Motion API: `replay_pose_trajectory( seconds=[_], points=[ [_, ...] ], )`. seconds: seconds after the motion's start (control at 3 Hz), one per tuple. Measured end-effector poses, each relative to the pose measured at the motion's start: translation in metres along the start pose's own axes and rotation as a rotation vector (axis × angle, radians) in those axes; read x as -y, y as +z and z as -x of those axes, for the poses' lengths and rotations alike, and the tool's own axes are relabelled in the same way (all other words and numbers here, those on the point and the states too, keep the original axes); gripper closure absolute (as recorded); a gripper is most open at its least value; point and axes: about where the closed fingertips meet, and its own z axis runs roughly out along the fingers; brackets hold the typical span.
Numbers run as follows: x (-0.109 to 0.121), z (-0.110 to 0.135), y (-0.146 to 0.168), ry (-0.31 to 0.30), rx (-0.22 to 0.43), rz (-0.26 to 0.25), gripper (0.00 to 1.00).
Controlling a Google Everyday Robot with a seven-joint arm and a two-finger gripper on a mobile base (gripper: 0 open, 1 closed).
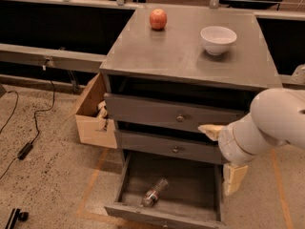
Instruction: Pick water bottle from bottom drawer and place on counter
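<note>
Water bottle [154,192] located: it lies on its side, set diagonally, on the floor of the bottom drawer [193,182]. That is below my end effector [226,159] and to its left as the camera sees it, near the drawer's front. It is not yet grasped.

Items by size:
- **Table [171,56]:** the cabinet's grey top slab, above and behind the end effector.
- **Bottom drawer:** pulled out beneath the end effector. The bottle is its only visible content.
- **Middle drawer [162,144]:** partly open, with its front level with the end effector and just beside it.
- **Cardboard box [93,118]:** well to the left, against the cabinet's side.
- **White bowl [218,39]:** on the table, above the end effector.
- **Apple [158,19]:** on the table, farther back and to the left.

End effector: it hangs at the cabinet's front right, over the bottom drawer's right side and apart from the bottle. It is open.

Risks, as judged:
1. My arm is bulky and sits close to the middle drawer front and the drawer's right wall. A careless descent could strike either.
2. The bottle is round and lying flat. A glancing touch would likely roll it away, possibly back under the middle drawer.
3. Clear plastic may slip in a shallow or off-centre grasp.
4. The bowl and apple sit on the table, so a poorly chosen set-down spot could knock one.
</note>
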Motion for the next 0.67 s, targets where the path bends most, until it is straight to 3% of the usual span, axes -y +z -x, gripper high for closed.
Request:
replay_pose_trajectory(
  seconds=[0.33,0.67],
  points=[
    [0.005,0.006,0.007,-0.112,0.005,-0.023,0.00],
    [0.002,0.009,0.029,-0.150,0.009,-0.012,0.00]
  ],
)
